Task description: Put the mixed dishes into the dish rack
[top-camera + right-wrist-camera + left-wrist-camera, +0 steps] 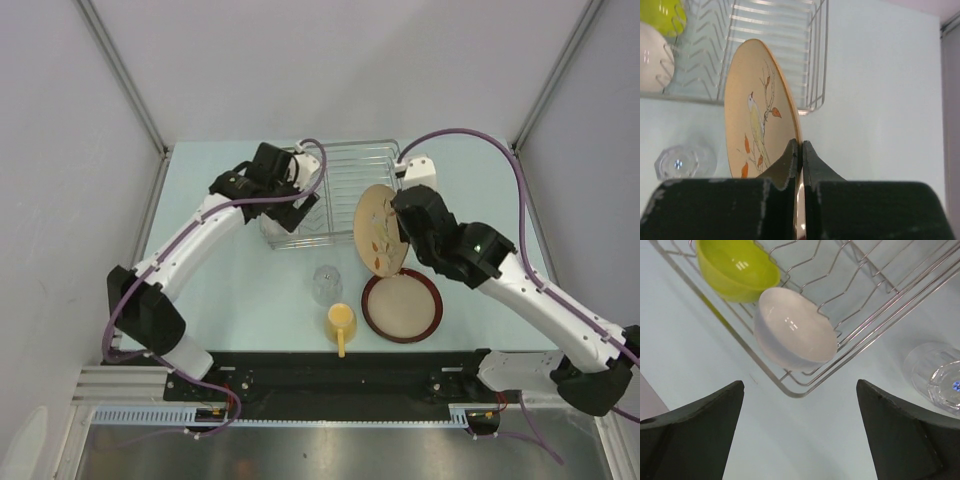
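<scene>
Right claw (800,147) clenched on the lower rim of the tan plate (752,100), fingers pinched together with only the plate's edge between them. Plate held upright on edge, painted bird and orange leaves facing left, over the near right corner of the dish rack (350,165); touching the wires or not, impossible to tell. Left claw (800,385) released, fingers spread wide, gripping nothing, hovering over the rack's near left corner. Inside that corner: white bowl (795,332) tilted against the wires, lime-green bowl (735,267) just beside it along the same side. Open wire floor from the bowls across to the rack's right wall. On the counter (240,300), just short of the rack's near edge: clear glass (326,283). Nearer the arm bases, yellow mug (341,322), handle pointing towards the bases. Just beside the mug on the right, a round red-rimmed plate (401,306) lying flat, partly under the tan plate. Open counter left of the glass and right of the rack. Counter pale blue-green and smooth; plain grey walls on three sides, metal posts in the far corners
</scene>
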Robot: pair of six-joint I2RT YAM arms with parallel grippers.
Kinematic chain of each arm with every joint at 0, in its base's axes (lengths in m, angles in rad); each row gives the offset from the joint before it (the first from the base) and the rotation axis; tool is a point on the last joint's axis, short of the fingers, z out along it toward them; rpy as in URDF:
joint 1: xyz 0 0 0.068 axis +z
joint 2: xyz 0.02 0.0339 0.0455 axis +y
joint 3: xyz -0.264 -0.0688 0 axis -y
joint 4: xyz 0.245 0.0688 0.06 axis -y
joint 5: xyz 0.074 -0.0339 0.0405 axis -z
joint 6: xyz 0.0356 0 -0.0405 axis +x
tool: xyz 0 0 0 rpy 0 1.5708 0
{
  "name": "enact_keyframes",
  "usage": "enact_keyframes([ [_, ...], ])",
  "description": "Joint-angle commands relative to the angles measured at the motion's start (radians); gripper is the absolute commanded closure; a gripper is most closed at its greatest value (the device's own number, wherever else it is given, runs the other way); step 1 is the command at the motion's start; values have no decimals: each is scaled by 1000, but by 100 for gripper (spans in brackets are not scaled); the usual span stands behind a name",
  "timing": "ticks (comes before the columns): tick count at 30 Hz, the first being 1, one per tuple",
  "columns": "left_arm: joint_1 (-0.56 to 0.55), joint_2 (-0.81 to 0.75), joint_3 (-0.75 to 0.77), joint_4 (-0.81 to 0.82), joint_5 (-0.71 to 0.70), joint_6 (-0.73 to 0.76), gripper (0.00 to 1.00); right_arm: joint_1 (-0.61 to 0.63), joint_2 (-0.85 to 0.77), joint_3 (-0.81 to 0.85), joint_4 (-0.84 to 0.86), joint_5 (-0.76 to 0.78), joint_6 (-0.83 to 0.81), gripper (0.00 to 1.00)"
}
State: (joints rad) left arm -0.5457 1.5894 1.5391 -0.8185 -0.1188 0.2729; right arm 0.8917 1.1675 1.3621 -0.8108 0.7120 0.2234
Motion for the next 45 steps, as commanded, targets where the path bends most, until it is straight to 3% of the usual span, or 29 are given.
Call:
enact_keyframes([
  [1, 75, -109, -37, 33, 53, -47, 0, -130, 55, 179, 301, -25, -188, 100],
  [6, 182, -155, -63, 28, 108, -64, 0, -235, 213, 310, 401, -189, -286, 100],
  [13, 271, -190, -140, 38, 154, -63, 0, -232, 431, 404, 625, -227, -586, 100],
  [24, 345, -177, -158, 54, 197, -61, 0, -169, 638, 378, 941, -134, -1090, 100],
  [28, 346, -170, -165, 58, 197, -61, 0, -148, 644, 237, 1177, -189, -1258, 100],
  [34, 357, -172, -188, 65, 199, -58, 0, -145, 704, 284, 1188, -224, -1306, 100],
  [39, 363, -166, -200, 74, 202, -60, 0, -135, 701, 195, 1302, -307, -1409, 100],
  [45, 365, -166, -209, 82, 199, -60, 0, -148, 657, 166, 1245, -402, -1449, 100],
])
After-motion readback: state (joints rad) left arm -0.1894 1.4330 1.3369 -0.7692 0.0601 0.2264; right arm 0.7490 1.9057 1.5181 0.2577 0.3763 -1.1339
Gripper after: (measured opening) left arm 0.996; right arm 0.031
